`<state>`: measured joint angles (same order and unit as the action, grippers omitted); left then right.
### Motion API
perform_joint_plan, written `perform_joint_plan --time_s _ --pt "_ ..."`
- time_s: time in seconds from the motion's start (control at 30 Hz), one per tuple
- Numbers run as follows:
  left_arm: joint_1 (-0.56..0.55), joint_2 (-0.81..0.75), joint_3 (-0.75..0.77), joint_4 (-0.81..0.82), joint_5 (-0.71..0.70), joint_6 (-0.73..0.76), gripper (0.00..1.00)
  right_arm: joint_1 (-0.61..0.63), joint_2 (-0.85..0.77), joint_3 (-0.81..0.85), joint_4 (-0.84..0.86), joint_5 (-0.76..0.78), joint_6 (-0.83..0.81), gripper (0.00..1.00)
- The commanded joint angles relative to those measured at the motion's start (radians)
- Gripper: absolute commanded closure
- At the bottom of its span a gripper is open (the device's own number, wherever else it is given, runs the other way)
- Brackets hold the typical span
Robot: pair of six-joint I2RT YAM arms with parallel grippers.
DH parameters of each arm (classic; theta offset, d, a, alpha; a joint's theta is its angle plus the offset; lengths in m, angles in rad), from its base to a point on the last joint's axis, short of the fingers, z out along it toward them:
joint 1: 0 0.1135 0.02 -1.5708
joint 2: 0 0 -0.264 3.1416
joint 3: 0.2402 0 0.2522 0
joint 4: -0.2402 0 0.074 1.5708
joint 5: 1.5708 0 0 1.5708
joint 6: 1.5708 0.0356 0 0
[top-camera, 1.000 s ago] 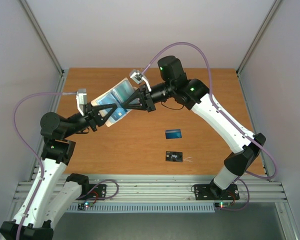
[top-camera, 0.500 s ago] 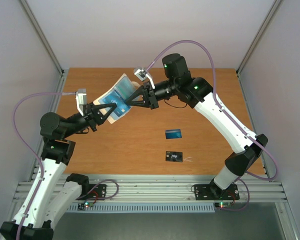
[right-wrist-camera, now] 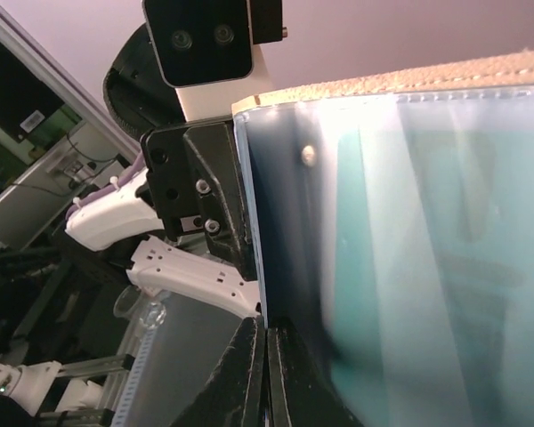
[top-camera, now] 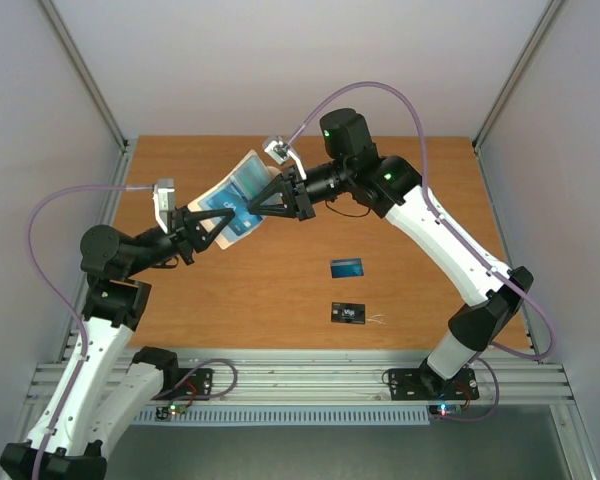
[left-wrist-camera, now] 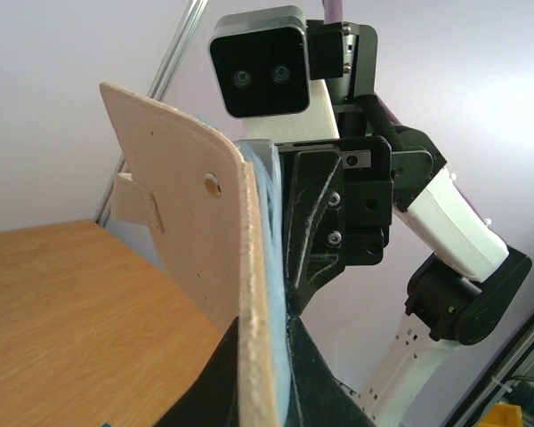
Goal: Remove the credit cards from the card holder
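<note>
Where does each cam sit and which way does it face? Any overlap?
Top external: fixed above and behind the bases, looking down at the table; both arms show, left gripper and right gripper clamped on the card holder.
Left wrist: on the left arm, faces along its own fingers at the card holder's beige back, right gripper beyond.
Right wrist: on the right arm, faces along its own fingers at the clear pocket side, left gripper beyond.
Shared: wrist views show the card holder's opposite faces.
</note>
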<state>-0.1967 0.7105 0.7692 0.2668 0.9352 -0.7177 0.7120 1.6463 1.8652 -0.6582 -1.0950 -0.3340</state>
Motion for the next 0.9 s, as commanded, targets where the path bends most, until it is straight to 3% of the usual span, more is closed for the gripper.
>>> perform_joint_plan --time_s 0.0,0.07,0.2,0.53,0.63,0.7,0.77,0.87 --pt "-0.002 -0.016 -0.01 0.057 0.001 0.015 0.89 -0.014 -0.038 -0.013 0.038 -0.034 -0.004 0.99" --pt "-0.001 -0.018 -0.011 0.055 0.002 0.015 0.82 -0.034 -0.046 -0.014 0.023 -0.032 -0.006 0.99" --pt "-0.001 -0.018 -0.013 0.059 0.005 0.015 0.8 -0.041 -0.055 -0.003 -0.001 -0.025 -0.02 0.99" --pt "-0.001 -0.018 -0.011 0.061 0.012 0.015 0.93 -0.043 -0.05 0.048 -0.073 -0.008 -0.07 0.99" --pt "-0.002 -0.019 -0.011 0.057 0.011 0.015 0.79 -0.054 -0.054 0.049 -0.082 -0.005 -0.074 0.99" --pt "-0.001 -0.018 -0.01 0.057 0.01 0.017 0.78 -0.054 -0.052 0.049 -0.069 -0.015 -0.062 0.99" --pt "-0.002 -0.017 -0.009 0.058 0.012 0.017 0.82 -0.054 -0.048 0.049 -0.05 -0.027 -0.043 0.99" --pt "-0.002 -0.018 -0.007 0.058 0.012 0.022 0.95 -0.054 -0.051 0.028 -0.02 -0.03 -0.028 0.99"
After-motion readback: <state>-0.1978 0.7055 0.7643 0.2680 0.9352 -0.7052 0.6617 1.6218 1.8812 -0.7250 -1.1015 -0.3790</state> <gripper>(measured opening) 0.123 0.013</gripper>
